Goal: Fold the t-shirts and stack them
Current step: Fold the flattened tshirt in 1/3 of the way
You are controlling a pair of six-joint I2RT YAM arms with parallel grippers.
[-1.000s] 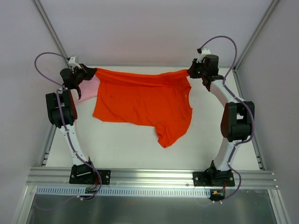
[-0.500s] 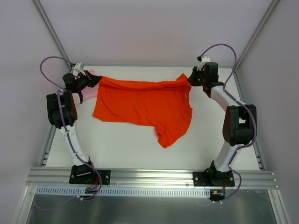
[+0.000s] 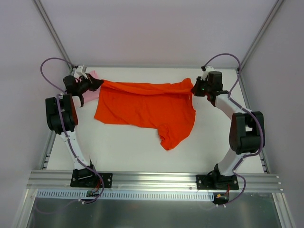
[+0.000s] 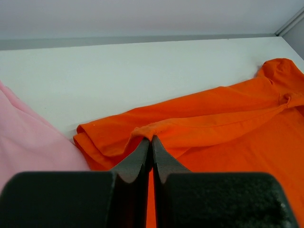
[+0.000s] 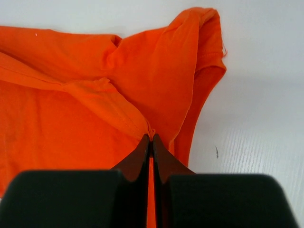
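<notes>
The orange-red t-shirt point(image 3: 145, 107) lies spread across the middle of the white table, one sleeve trailing toward the front. My left gripper point(image 3: 98, 84) is shut on its far left edge, seen in the left wrist view point(image 4: 151, 137) pinching a fold of the orange-red t-shirt point(image 4: 228, 123). My right gripper point(image 3: 192, 88) is shut on the far right edge, its jaws point(image 5: 151, 137) closed on a seam of the orange-red t-shirt point(image 5: 71, 95). The pink shirt point(image 3: 90, 92) lies at the far left, mostly hidden by my left arm, and shows in the left wrist view point(image 4: 28, 142).
The table point(image 3: 133, 152) is white with walls close on the back and both sides. A metal rail point(image 3: 152, 179) holding the arm bases runs along the near edge.
Both grippers have moved, holding the shirt's far edge: the left one forward and slightly lower, the right one forward and lower. The far edge now lies lower and flatter on the table.
</notes>
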